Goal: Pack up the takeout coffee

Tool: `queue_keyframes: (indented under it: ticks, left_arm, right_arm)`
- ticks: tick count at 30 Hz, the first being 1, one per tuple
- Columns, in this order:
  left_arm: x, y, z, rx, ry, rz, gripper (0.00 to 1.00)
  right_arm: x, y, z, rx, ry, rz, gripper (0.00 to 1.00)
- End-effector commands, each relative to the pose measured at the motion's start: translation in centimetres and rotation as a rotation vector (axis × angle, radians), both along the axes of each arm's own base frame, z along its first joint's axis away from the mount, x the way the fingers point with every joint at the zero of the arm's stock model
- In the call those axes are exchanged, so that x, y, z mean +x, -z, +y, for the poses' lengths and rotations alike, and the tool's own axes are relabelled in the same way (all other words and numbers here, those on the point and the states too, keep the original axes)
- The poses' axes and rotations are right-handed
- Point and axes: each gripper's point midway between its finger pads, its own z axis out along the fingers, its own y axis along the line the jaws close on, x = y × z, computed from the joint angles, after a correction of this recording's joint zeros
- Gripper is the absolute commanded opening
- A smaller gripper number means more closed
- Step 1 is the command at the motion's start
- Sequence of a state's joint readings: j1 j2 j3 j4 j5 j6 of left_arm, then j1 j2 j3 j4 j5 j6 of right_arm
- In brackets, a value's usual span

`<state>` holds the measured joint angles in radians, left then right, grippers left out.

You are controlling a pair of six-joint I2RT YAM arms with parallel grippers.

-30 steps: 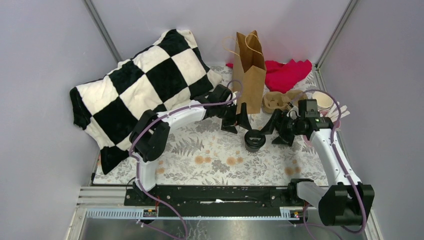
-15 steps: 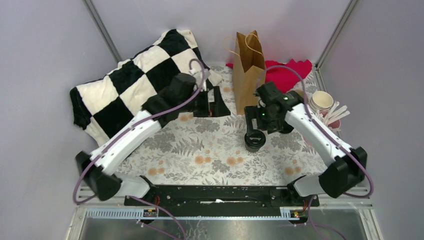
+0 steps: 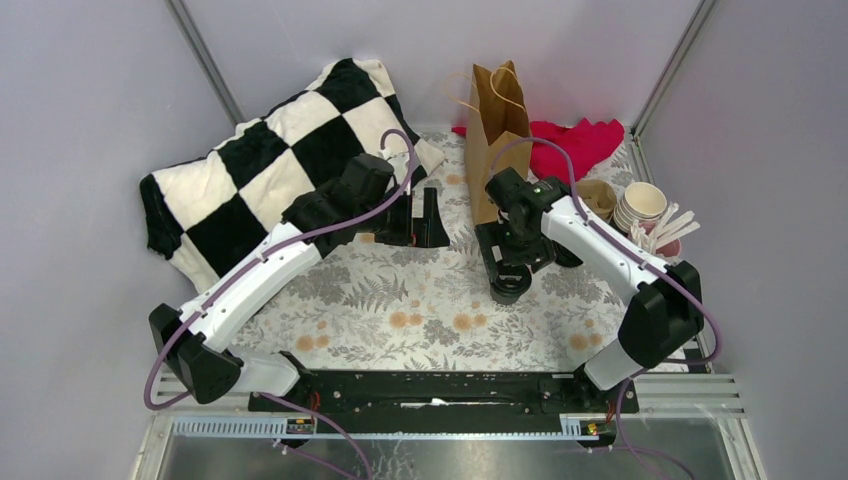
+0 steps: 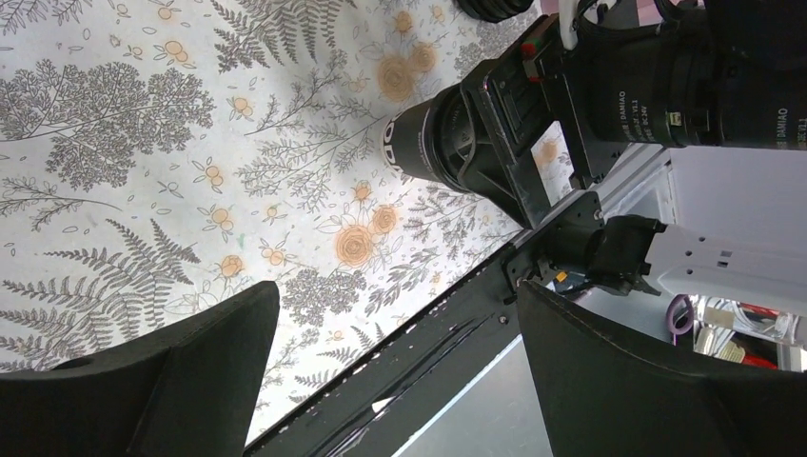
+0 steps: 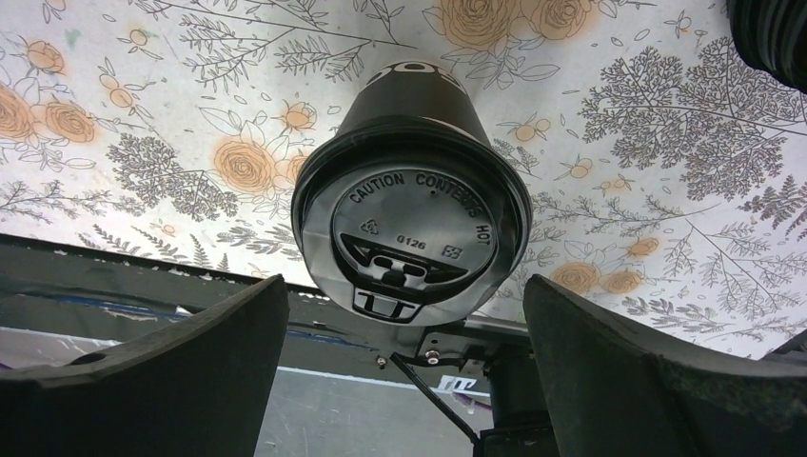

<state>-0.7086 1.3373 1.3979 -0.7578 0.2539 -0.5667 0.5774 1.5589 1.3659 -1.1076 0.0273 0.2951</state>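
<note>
likely light, thin-walled, crushable (easily spilled): take coffee cup (image 5: 411, 228) mid-wall at 9 and 3 o'clock; right hand (image 5: 404, 305) spread wide, empty; left hand (image 4: 395, 314) too.

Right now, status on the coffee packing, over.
Left gripper open, empty. Right gripper open, poised over lidded coffee cup, upright, ungripped. Paper bag upright behind; nothing seen blocking.

Kept both arms out over table. Moved left gripper (image 3: 421, 219) away from cup (image 3: 508, 286), up beside pillow (image 3: 280, 170). Swung right gripper (image 3: 509, 262) above cup, lid facing its spread fingers. Widened both jaws slightly.
</note>
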Motion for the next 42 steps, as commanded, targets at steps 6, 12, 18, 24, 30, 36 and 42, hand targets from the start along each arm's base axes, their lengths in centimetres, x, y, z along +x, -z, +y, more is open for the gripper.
queue_keyframes:
  ticks: [6,12,18,24,30,36,42]
  left_arm:
    - [0.2,-1.8,0.1,-0.029,0.024,-0.072,0.99]
    - [-0.3,-1.4,0.3,-0.042,0.026,-0.060,0.99]
    - [-0.7,-1.3,0.5,-0.047,0.022,-0.054,0.99]
    - [-0.8,-1.4,0.5,-0.052,0.023,-0.053,0.99]
    - [-0.9,-1.3,0.4,-0.051,0.028,-0.049,0.99]
    - [-0.8,-1.4,0.2,-0.054,0.034,-0.046,0.99]
    - [-0.8,-1.5,0.1,-0.058,0.042,-0.047,0.99]
  right_arm:
    - [0.0,0.7,0.1,-0.049,0.014,0.007,0.98]
    - [-0.1,1.4,-0.1,-0.077,0.026,0.006,0.93]
    - [-0.1,1.6,0.0,-0.078,0.038,-0.009,0.93]
    - [0.2,1.4,0.0,-0.090,0.049,-0.031,0.87]
    - [0.1,1.2,-0.6,-0.107,0.064,-0.052,0.81]
    - [0.0,0.7,-2.1,-0.158,0.107,-0.087,0.80]
    - [-1.4,1.1,-6.2,-0.201,0.243,-0.095,0.80]
